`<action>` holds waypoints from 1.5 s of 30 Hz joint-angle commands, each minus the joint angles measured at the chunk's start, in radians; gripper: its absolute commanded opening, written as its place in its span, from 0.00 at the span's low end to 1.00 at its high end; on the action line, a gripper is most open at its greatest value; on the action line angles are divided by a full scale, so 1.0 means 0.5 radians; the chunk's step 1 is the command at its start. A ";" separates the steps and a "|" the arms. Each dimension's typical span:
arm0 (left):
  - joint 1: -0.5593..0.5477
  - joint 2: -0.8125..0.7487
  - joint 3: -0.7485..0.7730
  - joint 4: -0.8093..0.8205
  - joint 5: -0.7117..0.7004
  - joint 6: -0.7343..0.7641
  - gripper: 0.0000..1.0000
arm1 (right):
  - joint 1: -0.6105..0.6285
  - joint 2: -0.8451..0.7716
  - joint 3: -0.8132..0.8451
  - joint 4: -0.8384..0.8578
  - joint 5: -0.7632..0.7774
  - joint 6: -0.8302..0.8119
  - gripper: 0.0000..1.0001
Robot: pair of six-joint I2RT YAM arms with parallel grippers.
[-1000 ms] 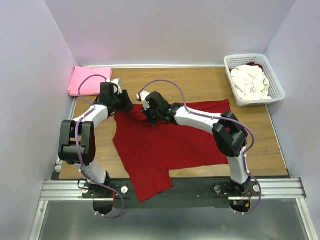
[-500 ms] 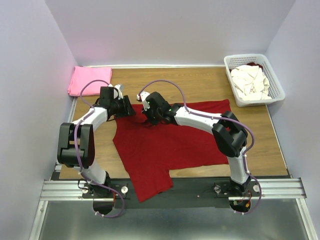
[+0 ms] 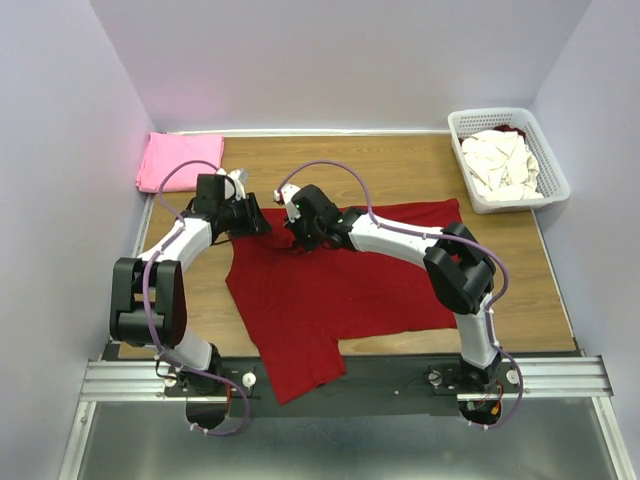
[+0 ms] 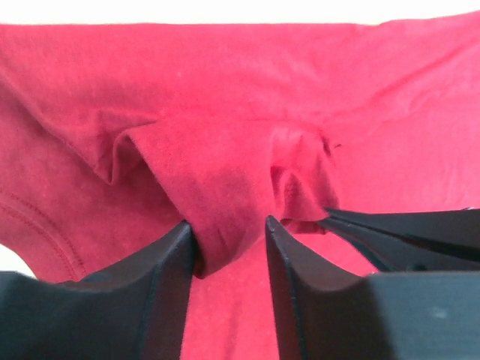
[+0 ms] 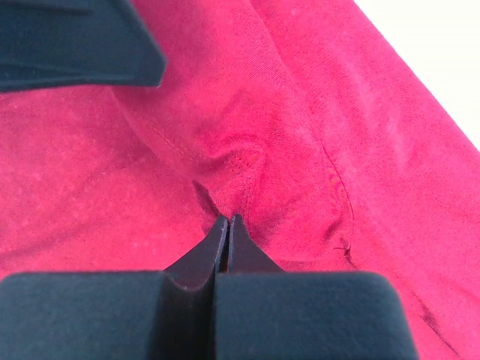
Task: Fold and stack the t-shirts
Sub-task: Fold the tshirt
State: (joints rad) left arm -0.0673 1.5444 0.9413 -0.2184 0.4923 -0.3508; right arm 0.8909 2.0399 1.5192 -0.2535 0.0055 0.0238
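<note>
Dark red t-shirt (image 3: 340, 290) lies spread on the bench (image 3: 400, 165), its near edge hanging over the front. Both arms are at its far-left edge. Left pincer (image 4: 229, 225) straddles a raised fold; the cloth fills the gap and touches both fingers (image 4: 169, 262). Right pincer (image 5: 228, 220) is just beside it, tips together and nipping a small pucker of the same shirt. Folded pink t-shirt (image 3: 180, 160) sits in the far-left corner. Cream-white t-shirts (image 3: 500, 165) are heaped in the white basket (image 3: 512, 203) at far right.
</note>
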 commanded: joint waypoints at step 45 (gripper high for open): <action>0.006 -0.291 -0.174 -0.211 0.065 0.057 0.00 | -0.254 -0.205 -0.793 0.691 -0.413 1.799 0.44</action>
State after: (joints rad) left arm -0.0673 1.3808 0.8577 -0.3416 0.5320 -0.3248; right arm 0.7582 1.9053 1.1500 0.0032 -0.1593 0.8425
